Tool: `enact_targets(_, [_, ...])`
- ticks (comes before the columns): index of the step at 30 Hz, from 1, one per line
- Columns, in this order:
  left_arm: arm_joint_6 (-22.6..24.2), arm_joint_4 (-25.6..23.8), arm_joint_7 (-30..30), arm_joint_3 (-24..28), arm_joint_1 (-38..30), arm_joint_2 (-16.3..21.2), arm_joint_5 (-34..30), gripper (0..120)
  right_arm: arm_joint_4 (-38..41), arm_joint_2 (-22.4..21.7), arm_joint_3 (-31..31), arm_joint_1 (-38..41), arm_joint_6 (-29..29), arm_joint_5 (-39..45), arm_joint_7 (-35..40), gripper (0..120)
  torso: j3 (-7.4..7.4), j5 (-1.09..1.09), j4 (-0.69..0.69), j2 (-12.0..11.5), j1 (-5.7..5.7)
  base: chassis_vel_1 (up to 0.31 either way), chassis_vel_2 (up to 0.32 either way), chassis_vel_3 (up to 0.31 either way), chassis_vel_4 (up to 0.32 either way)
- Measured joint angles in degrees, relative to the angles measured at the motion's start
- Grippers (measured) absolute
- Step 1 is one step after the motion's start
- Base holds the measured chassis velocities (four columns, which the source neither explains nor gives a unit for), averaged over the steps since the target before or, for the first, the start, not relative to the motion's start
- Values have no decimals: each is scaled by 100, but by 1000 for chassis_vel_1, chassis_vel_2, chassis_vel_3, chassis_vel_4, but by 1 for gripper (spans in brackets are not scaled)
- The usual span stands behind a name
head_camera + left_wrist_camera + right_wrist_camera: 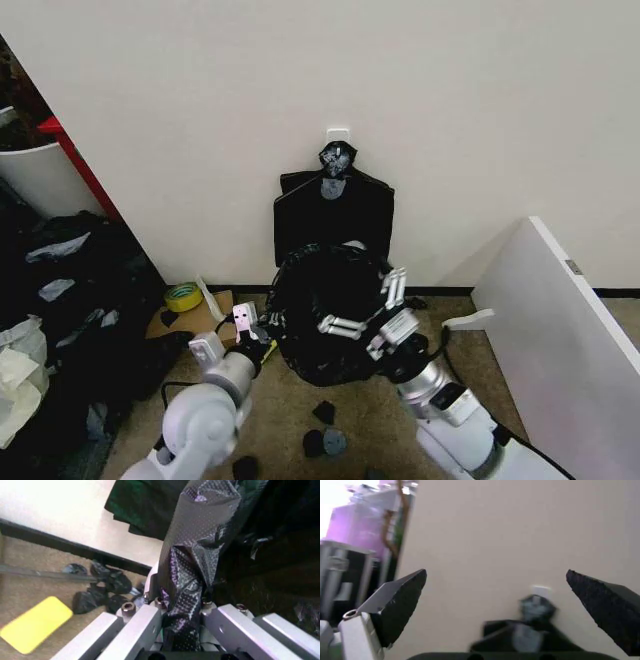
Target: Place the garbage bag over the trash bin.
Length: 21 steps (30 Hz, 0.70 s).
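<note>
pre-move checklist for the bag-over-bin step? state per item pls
1. Left gripper clamped on the garbage bag: ok, film pinched between its fingers.
2. Right gripper free: ok, open, holding nothing, above the bag's right side.
3. Bag draped over the trash bin: cannot tell, the black film hides the bin.
4. Bag mouth open: ok, a dark hollow faces up.
5. Floor near bag: not ok, black scraps and yellow tape roll lie close.

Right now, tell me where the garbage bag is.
In the head view the garbage bag is held up at centre against the wall, below the hanging black bundle, with the left gripper pinching its edge.
</note>
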Motion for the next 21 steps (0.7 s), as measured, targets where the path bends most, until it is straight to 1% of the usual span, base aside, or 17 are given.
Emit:
enact_targets(1, [-114, 39, 136, 24, 19, 37, 176, 0, 19, -40, 55, 3, -45, 140, 43, 100, 0, 0, 0, 0, 0, 0, 0, 0, 0])
enact_targets(4, [-793, 281, 900, 115, 56, 273, 1127, 0, 86, -280, 163, 118, -119, 1020, -12, 100, 0, -1, 0, 0, 0, 0, 0, 0, 0])
enact_targets(5, [-1047, 385, 1162, 134, 60, 373, 1417, 0, 81, -378, 180, 179, -87, 1387, -147, 100, 0, -1, 1, 0, 0, 0, 0, 0, 0])
enact_targets(6, [-1188, 453, 1304, 143, 59, 444, 1576, 0, 60, -445, 189, 220, -49, 1609, -258, 100, 0, -2, 1, 0, 0, 0, 0, 0, 0])
enact_targets(7, [-1404, 563, 1524, 149, 52, 561, 1788, 0, -24, -558, 212, 292, 23, 1972, -507, 100, 0, -3, 1, 0, 0, 0, 0, 0, 0])
enact_targets(8, [-1404, 563, 1524, 149, 52, 561, 1788, 0, -24, -558, 212, 292, 23, 1972, -507, 100, 0, -3, 1, 0, 0, 0, 0, 0, 0])
enact_targets(9, [-1587, 665, 1703, 148, 38, 655, 1935, 0, -132, -650, 234, 354, 82, 2238, -740, 100, 0, -2, 1, 0, 0, 0, 0, 0, 0])
enact_targets(11, [-2164, 977, 2197, 106, -22, 874, 2261, 0, -532, -887, 312, 532, 258, 2637, -1338, 100, 0, -1, 1, 0, 0, 0, 0, 0, 0])
enact_targets(14, [-2739, 1334, 2708, 25, -108, 1078, 2571, 0, -1140, -1101, 421, 708, 496, 2651, -2207, 100, 1, 1, 1, 0, 0, 0, 0, 0, 0])
enact_targets(16, [-2975, 1484, 2950, -18, -138, 1137, 2648, 0, -1423, -1152, 473, 750, 554, 2523, -2489, 100, 1, -3, 1, 0, 0, 0, 0, 0, 0])
enact_targets(17, [-2975, 1484, 2950, -18, -138, 1137, 2648, 0, -1423, -1152, 473, 750, 554, 2523, -2489, 100, 1, -3, 1, 0, 0, 0, 0, 0, 0])
enact_targets(19, [-3182, 1620, 3205, -79, -162, 1188, 2748, 0, -1765, -1156, 563, 774, 562, 2339, -2698, 100, 1, 1, 0, 0, 0, 0, 0, 0, 0])
enact_targets(21, [-3249, 1669, 3261, -113, -174, 1210, 2776, 0, -2019, -1134, 611, 777, 586, 2276, -2814, 100, 1, -1, 0, 0, 0, 0, 0, 0, 0])
